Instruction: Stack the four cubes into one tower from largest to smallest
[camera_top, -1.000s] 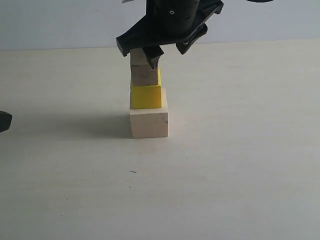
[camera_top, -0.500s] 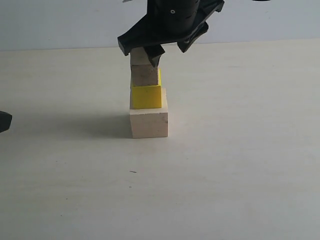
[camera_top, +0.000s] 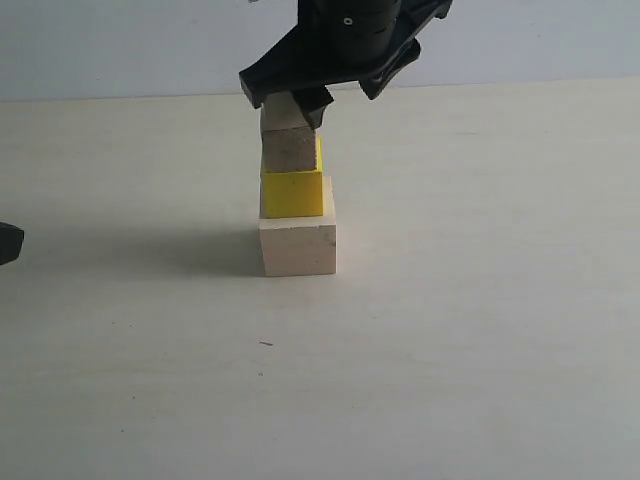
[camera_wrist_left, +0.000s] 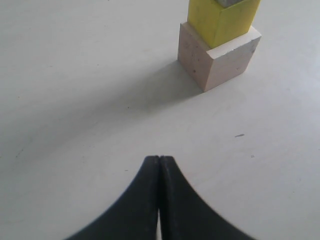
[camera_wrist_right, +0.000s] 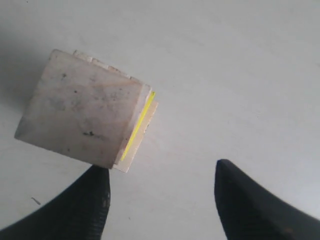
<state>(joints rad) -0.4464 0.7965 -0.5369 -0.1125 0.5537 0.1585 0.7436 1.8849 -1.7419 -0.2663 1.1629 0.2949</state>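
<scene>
Room lies open all round the tower on my smooth pale desk. My right claw hangs over it, jaws apart, gripping nothing. Square-edged pale wood base, bright yellow cube, grooved cube, small pale cube on top, edges slightly offset. My left claw is pressed together, well apart.

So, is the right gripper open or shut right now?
Open. The right wrist view shows the right gripper with its two fingers spread wide, bare table between them; the small top cube is not pinched.
</scene>
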